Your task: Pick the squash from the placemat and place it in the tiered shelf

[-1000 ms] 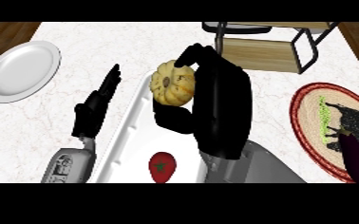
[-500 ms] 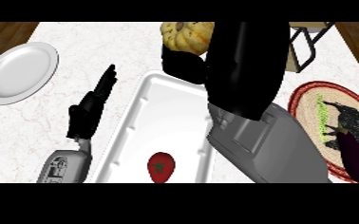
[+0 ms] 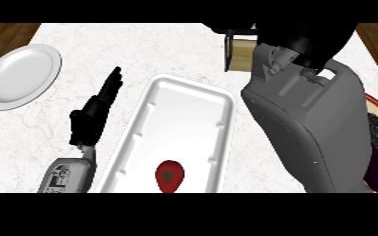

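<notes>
Grey right forearm (image 3: 310, 125) over tiered shelf (image 3: 240, 55); right hand and squash hidden, grasp impossible to tell. Left hand (image 3: 96, 112) resting, fingers straight, beside white tray (image 3: 184, 110) holding red fruit (image 3: 170, 176). Placement likely near, release pending.

Right side: grey forearm (image 3: 310, 125) blocks the shelf (image 3: 240, 55).
Centre: white tray (image 3: 173, 130) fills it.
Free: bare surface (image 3: 148, 45) between plate (image 3: 26, 75) and tray.
</notes>
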`<state>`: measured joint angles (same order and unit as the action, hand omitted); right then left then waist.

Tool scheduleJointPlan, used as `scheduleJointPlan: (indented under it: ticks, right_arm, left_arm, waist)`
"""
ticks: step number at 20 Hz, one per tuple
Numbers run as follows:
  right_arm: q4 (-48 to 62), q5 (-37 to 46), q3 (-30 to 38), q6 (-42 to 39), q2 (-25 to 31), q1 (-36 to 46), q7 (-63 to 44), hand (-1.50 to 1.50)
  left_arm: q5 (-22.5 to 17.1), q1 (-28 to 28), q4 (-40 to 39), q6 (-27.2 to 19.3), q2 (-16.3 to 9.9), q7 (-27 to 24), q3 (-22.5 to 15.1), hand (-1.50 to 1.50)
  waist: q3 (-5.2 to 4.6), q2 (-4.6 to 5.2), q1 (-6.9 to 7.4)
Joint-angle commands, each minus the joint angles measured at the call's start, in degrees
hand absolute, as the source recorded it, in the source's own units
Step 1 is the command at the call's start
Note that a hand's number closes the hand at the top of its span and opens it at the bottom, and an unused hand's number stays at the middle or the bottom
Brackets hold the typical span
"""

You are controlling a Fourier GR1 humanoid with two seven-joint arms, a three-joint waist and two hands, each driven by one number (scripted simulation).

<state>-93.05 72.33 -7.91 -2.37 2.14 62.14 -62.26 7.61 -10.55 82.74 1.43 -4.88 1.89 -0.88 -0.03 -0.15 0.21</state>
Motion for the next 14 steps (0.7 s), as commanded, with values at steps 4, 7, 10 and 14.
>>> scheduleJointPlan:
  ticks: [4, 7, 10, 14]
  right_arm:
    - [7.06, 1.65, 6.97, 0.91, 3.25, 3.65, 1.08, 1.5]
    - [14.07, 1.07, 9.18, 3.4, 5.36, 6.31, 5.89, 1.5]
    - [11.61, 0.47, 10.13, 2.83, 9.73, 2.8, 10.11, 1.5]
    - [18.04, 0.28, 11.12, 4.11, 9.99, 6.38, 11.93, 1.5]
  left_arm:
    - [1.13, 1.7, 0.84, -0.44, 0.31, -0.49, -0.74, 0.0]
    - [1.56, -1.62, -2.67, -1.22, 0.86, -1.41, -0.18, 0.0]
    - [1.33, -0.57, 0.72, -0.42, 1.24, 0.96, -1.47, 0.0]
    - [0.93, -1.86, 1.46, -0.58, 0.75, 3.39, -0.31, 0.0]
  waist:
    - [0.01, 0.12, 0.21]
    - [-0.01, 0.32, 0.32]
    - [0.03, 0.18, 0.08]
    - [0.02, 0.18, 0.26]
